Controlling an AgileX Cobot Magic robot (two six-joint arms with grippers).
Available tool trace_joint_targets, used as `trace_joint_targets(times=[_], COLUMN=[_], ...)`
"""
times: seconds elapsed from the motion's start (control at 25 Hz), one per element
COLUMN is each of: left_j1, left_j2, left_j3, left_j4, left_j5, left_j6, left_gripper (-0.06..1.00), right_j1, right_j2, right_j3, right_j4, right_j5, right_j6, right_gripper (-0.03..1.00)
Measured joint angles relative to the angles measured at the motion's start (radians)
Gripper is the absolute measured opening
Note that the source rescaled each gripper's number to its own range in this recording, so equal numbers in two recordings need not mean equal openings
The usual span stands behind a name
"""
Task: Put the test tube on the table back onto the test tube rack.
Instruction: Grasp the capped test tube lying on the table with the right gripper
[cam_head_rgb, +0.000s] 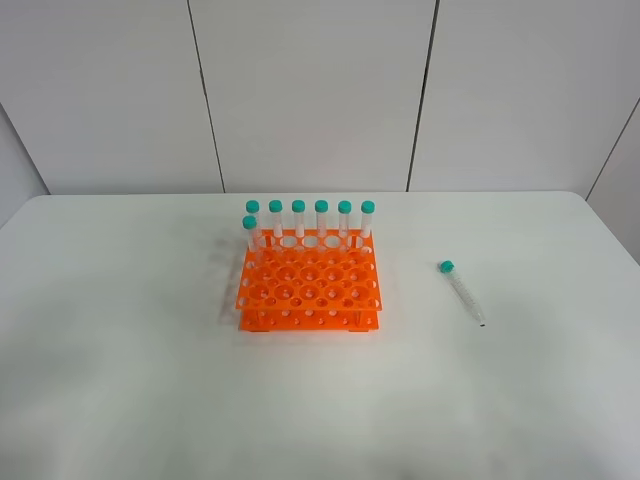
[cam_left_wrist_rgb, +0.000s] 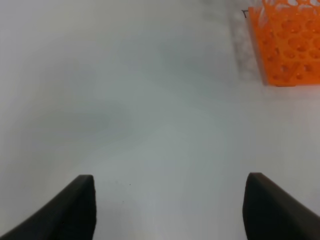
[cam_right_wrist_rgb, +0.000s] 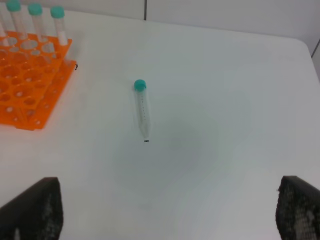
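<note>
on the table (cam_head_rgb: 120, 380), well right of the test tube rack (cam_head_rgb: 310, 292), the test tube (cam_head_rgb: 462, 293) lies flat; your right gripper (cam_right_wrist_rgb: 167, 215) and left gripper (cam_left_wrist_rgb: 170, 205) both hang wide and empty, and an off-centre pinch may roll it away.

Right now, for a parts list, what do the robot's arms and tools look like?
Only the very ends show. The left tool ends in two smooth black wedges; the right tool ends in black wedges with a grainy surface. No arms, cables or markings are visible.
</note>
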Motion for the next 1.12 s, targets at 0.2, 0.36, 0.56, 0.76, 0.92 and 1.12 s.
trace_joint_targets(times=[0.2,0.36,0.56,0.76,0.92,1.12], left_j1=[0.0,0.0,0.0,0.0,0.0,0.0], left_j2=[0.0,0.0,0.0,0.0,0.0,0.0], left_j3=[0.0,0.0,0.0,0.0,0.0,0.0], left_j4=[0.0,0.0,0.0,0.0,0.0,0.0], left_j5=[0.0,0.0,0.0,0.0,0.0,0.0], left_j6=[0.0,0.0,0.0,0.0,0.0,0.0], left_gripper=[1.0,1.0,1.0,1.0,1.0,1.0], right_j1=[0.0,0.0,0.0,0.0,0.0,0.0], right_j2=[0.0,0.011,0.23,0.61,0.922,1.294], right_j3=[0.0,-0.004,-0.089,-0.268,-0.414,-0.587], right_j4=[0.0,0.0,-0.004,0.017,0.038,0.042], right_j5=[0.0,-0.001,-0.007,-0.009,-0.012,-0.004], right_j6=[0.0,0.0,0.0,0.0,0.0,-0.004], right_gripper=[1.0,1.0,1.0,1.0,1.0,1.0])
